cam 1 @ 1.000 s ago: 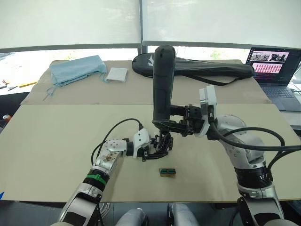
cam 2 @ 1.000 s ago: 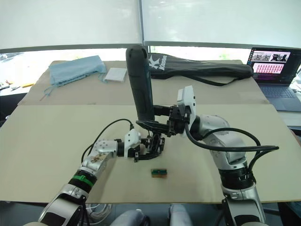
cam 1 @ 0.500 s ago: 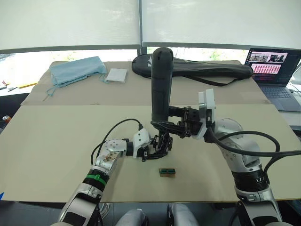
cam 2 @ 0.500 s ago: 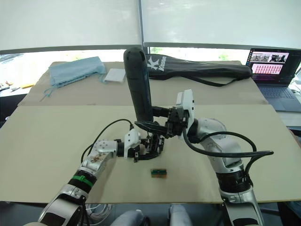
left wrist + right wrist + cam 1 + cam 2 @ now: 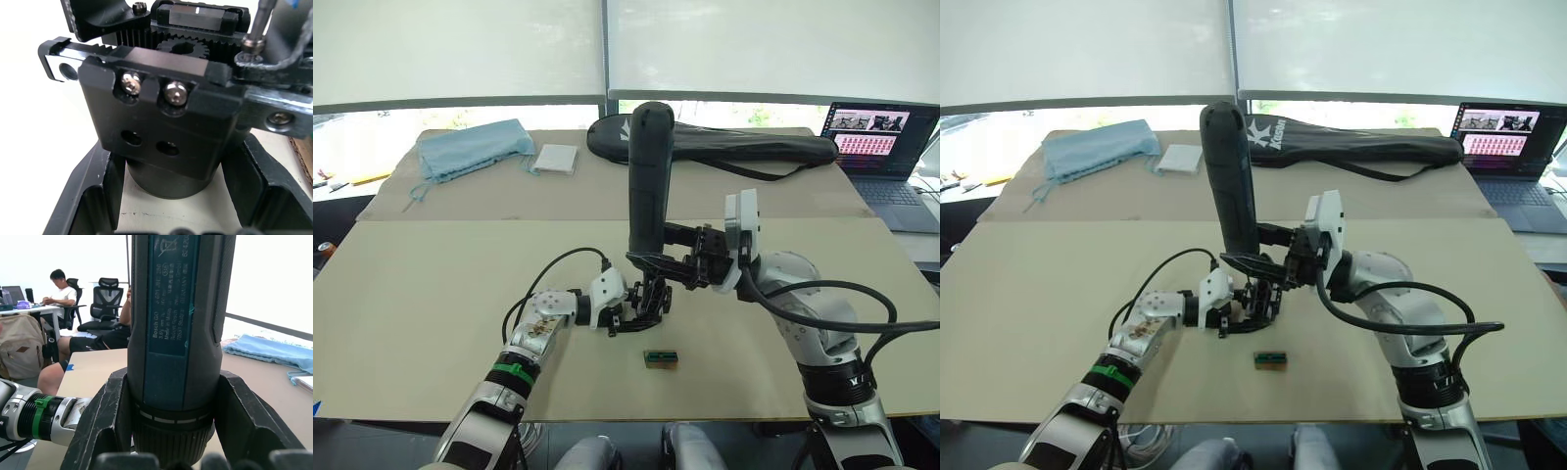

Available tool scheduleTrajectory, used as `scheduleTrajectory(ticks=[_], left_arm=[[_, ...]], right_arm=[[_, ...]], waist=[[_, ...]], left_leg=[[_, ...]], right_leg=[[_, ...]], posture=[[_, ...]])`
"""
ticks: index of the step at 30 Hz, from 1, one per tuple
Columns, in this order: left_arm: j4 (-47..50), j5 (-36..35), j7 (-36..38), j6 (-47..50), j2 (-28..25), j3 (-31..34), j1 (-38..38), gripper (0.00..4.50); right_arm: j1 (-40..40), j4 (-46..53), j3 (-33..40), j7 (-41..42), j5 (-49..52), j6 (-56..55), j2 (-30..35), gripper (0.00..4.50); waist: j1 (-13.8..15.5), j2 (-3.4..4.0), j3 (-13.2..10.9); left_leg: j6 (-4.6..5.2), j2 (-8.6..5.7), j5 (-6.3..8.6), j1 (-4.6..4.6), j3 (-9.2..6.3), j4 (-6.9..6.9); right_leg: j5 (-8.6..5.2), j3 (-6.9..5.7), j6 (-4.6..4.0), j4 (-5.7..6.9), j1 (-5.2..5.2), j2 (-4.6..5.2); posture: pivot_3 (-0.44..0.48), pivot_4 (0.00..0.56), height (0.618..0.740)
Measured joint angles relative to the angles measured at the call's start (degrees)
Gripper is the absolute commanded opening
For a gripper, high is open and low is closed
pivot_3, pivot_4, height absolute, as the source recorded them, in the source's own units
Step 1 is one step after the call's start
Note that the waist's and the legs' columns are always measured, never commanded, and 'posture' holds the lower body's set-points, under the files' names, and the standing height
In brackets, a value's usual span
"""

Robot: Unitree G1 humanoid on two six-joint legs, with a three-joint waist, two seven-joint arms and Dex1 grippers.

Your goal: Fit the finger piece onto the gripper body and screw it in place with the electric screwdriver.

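To drive this screw cleanly, I judge I must keep the thick matte black cylindrical electric screwdriver [image 5: 646, 181] upright, its thin metal bit square on the screw head, and press straight down while the part beneath stays braced. My right gripper [image 5: 658, 257] is clamped around the screwdriver's lower barrel, one finger on each side. My left gripper [image 5: 644, 305] grips the small black blocky gripper body [image 5: 161, 127] by its round base, resting on the beige table [image 5: 431, 294]. The bit comes down at the body's toothed top edge, directly below my right gripper. I cannot make out the finger piece separately.
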State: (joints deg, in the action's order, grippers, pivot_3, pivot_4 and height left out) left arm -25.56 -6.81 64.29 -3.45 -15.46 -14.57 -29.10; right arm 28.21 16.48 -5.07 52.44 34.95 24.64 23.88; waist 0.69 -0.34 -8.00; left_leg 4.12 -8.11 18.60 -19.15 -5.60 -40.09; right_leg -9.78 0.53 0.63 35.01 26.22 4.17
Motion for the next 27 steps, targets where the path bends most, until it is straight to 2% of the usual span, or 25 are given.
scheduleTrajectory(ticks=[27], left_arm=[[0.0, 0.1, -0.4, 0.2, 0.0, -0.1, 0.5, 2.31]], right_arm=[[0.5, 0.9, -1.1, 0.2, 0.2, 1.2, 1.4, 1.92]], waist=[[0.0, -0.10, 0.6]], left_leg=[[0.00, 0.00, 0.00, 0.04, 0.00, 0.12]], right_leg=[[0.00, 0.01, 0.00, -0.04, -0.01, 0.00]], posture=[[0.000, 0.150, 0.740]])
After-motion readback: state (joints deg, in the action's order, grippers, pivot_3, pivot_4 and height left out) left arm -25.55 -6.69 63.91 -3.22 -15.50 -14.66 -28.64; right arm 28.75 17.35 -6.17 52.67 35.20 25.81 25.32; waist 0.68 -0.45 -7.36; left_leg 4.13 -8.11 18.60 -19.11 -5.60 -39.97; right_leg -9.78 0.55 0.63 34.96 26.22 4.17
